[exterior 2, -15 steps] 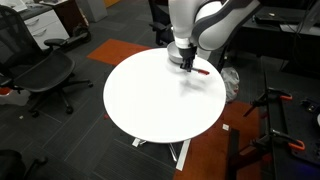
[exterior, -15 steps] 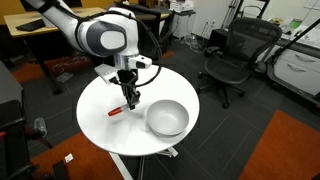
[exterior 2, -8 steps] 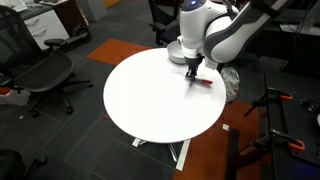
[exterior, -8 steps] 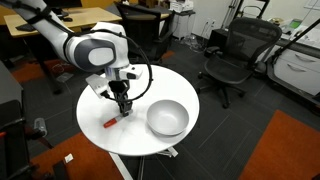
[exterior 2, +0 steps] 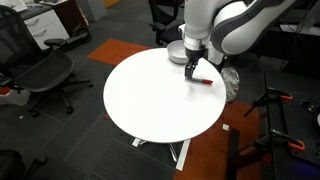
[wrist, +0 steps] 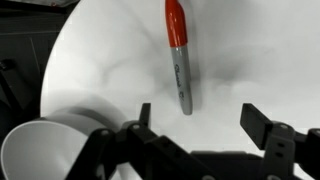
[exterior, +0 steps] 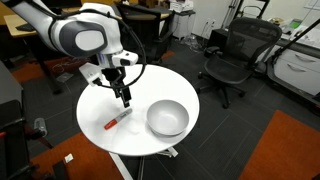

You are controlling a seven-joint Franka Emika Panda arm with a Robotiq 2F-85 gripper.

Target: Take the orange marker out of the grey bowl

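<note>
Wrist view, item by item, from the tool outward.

- Gripper (wrist: pixel 200 120): jaws spread wide, nothing between the pads. Two dark fingers (wrist: pixel 254 119) frame the lower half of the picture. In both exterior views it hangs point-down over the table, apart from the marker (exterior: pixel 126 99) (exterior 2: pixel 192 72).
- Orange marker (wrist: pixel 178 58): lies flat on the white tabletop, outside the bowl. It has a red-orange cap at the far end and a grey barrel whose near end points into the gap between the fingers, closer to one finger than the other. In an exterior view it lies just beside the gripper tip, toward the table's near edge (exterior: pixel 117 122); in an exterior view only its red end (exterior 2: pixel 204 81) is plain, just beside the gripper.
- Grey bowl (wrist: pixel 35 150): upright in the lower corner of the wrist picture, beside the marker but not touching it. In an exterior view it is round, shiny and nothing shows inside it (exterior: pixel 167 118); in an exterior view it (exterior 2: pixel 174 52) is partly hidden behind the arm.
- Table (exterior: pixel 95 105): round, white, on a single pedestal.
- Robot arm (exterior: pixel 82 38): white with black joints, reaching in from the upper side.
- Office chair (exterior: pixel 235 55): black mesh, well apart from the table, on dark carpet.
- Orange floor patch (exterior: pixel 292 140): near the corner of the picture.
</note>
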